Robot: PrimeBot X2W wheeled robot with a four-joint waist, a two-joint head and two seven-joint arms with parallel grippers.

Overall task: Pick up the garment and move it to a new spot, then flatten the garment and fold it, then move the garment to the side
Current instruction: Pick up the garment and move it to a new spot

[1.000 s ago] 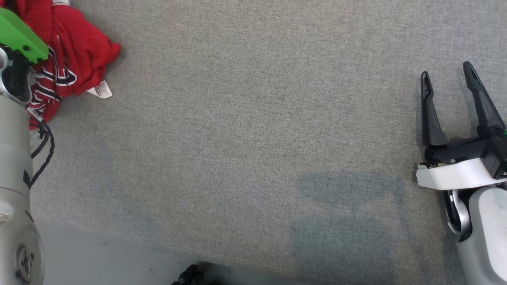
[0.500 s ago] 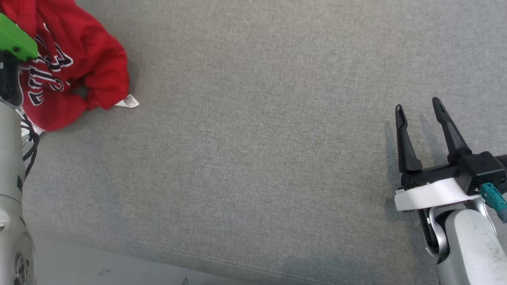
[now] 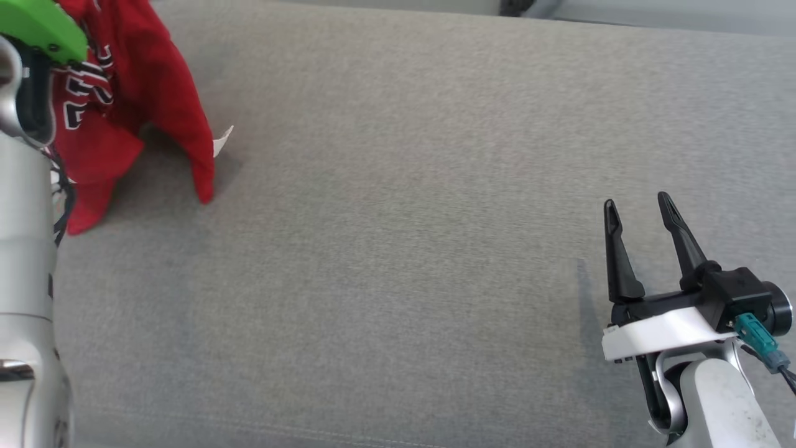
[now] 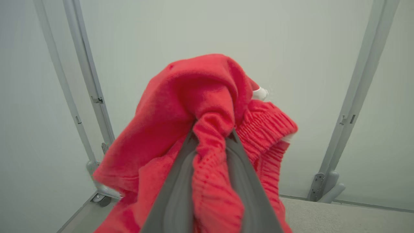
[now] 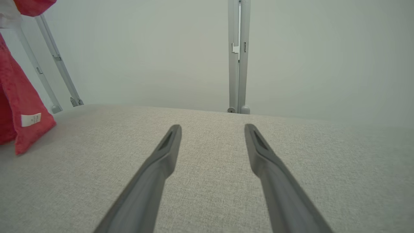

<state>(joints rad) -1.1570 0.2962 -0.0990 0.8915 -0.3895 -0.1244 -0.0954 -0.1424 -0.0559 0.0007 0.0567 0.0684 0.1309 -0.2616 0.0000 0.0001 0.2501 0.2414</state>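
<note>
The red lettered jersey (image 3: 137, 93) is hanging over the far-left grey fabric surface (image 3: 398, 261), a bunched fold clenched in my left gripper (image 4: 212, 137) for carrying, while my right gripper (image 3: 637, 205) is hovering spread and empty.

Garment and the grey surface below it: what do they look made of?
The garment: red knit fabric, matte, probably synthetic jersey mesh; ribbed rows and a gathered elastic band show in the left wrist view. The grey surface: woven textile, matte, heathered; fine weave and a stitched seam near the head view's bottom edge.
</note>
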